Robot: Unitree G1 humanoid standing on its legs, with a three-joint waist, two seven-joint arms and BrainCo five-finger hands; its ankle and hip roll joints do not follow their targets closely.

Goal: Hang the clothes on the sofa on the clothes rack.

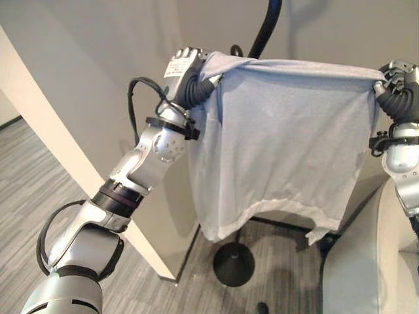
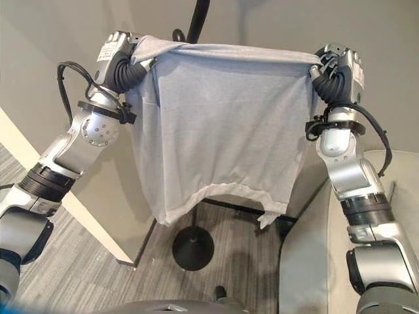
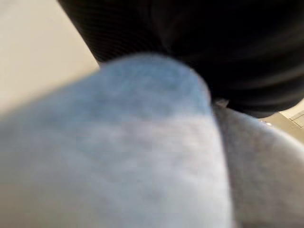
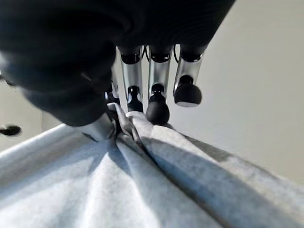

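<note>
A pale grey T-shirt point(image 1: 281, 144) hangs stretched between my two raised hands, its hem falling loose below. My left hand point(image 1: 186, 65) is at the shirt's upper left corner, where the cloth lies over it and covers the left wrist view. My right hand point(image 2: 340, 62) holds the upper right corner; in its wrist view the fingertips point(image 4: 157, 111) and thumb pinch a gathered fold of the shirt point(image 4: 123, 190). The black clothes rack pole point(image 1: 265, 29) rises just behind the shirt's top edge, with a small hook point(image 1: 236, 50) beside it and its round base point(image 1: 234, 263) on the floor below.
A light-coloured sofa point(image 1: 366, 261) stands at the lower right, close under my right arm. A pale wall corner point(image 1: 65, 144) juts out on the left, down to the grey plank floor. Plain walls lie behind the rack.
</note>
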